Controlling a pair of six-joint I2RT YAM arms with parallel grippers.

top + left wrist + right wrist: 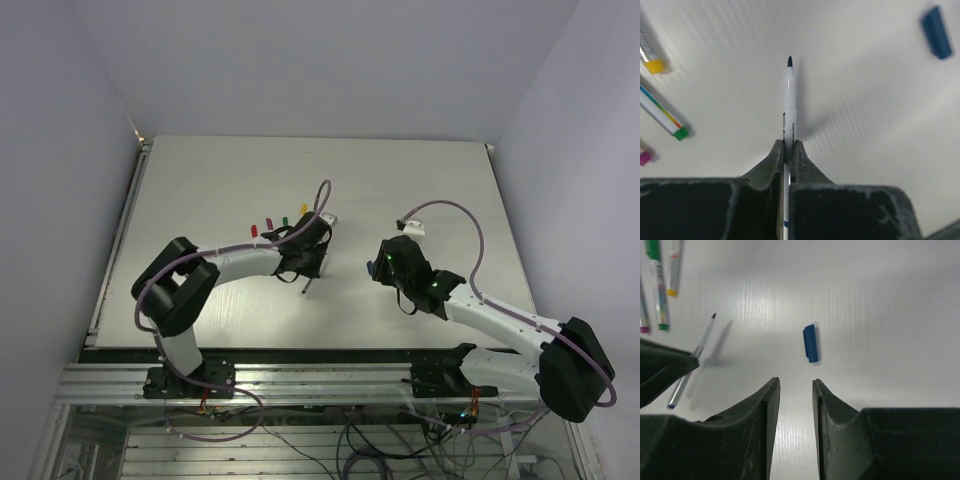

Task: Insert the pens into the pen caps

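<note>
Left wrist view: left claw (788, 150) pinched blue-tipped pen (790, 95) mid-barrel, tip pointing out, likely ready for capping. Right claw (796, 385) hovered spread near blue cap (810, 343) lying on bench (880, 300), apparently lining up to grasp it.

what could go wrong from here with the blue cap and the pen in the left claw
1. The blue cap lies flat on the table, and the open right claw has not reached it; being small, it may skid or tip as the claw closes.
2. The left claw pinches the thin pen with much of the barrel sticking out, so it may pivot when pushed into the cap.
</note>
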